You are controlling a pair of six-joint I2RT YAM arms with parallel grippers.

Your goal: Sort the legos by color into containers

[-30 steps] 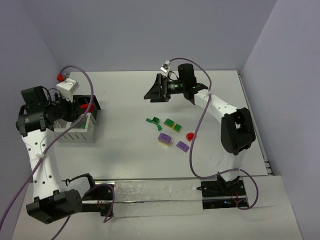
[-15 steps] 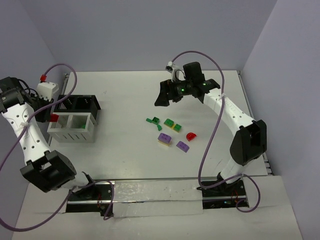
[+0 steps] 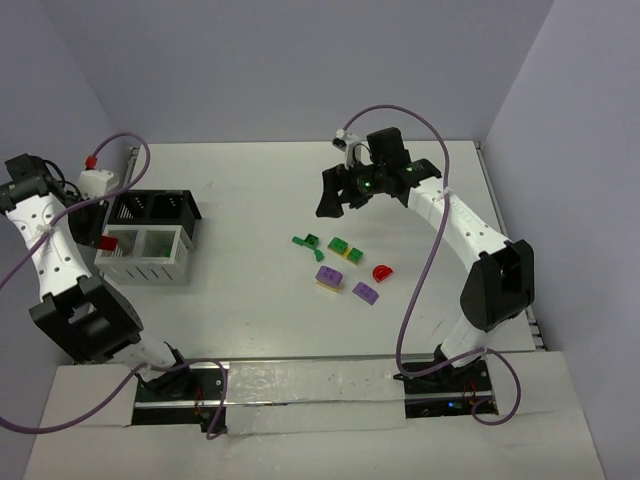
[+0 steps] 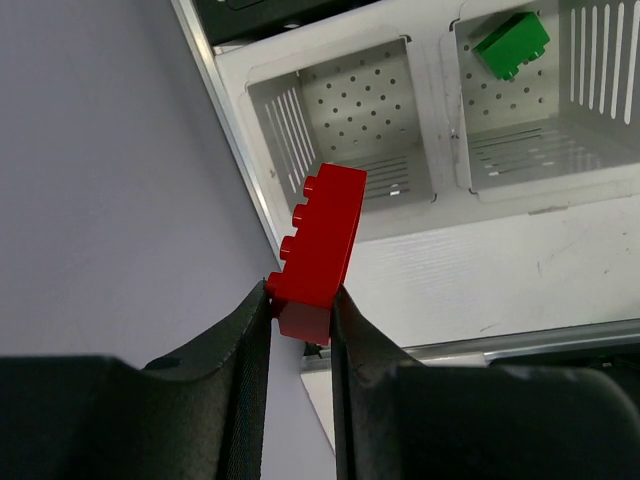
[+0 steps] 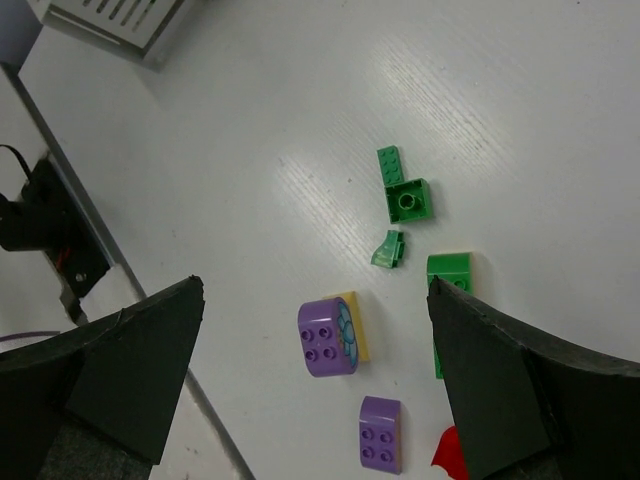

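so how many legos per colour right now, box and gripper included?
red: 2 (red brick in the left gripper, half-round on the table)
purple: 2 (loose purple brick, purple brick on yellow)
yellow: 2 (yellow brick under purple, yellow piece by green)
green: at least 4 (green brick in the white box; table greens touch, hard to split)
total: at least 10

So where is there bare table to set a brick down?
Widest bare patch: the white tabletop between the white slatted box and the loose coloured plastic bricks. Also free: the box's empty compartment. Crowded: the brick cluster by the right gripper, and the box's left side, where the left gripper holds a red studded brick.
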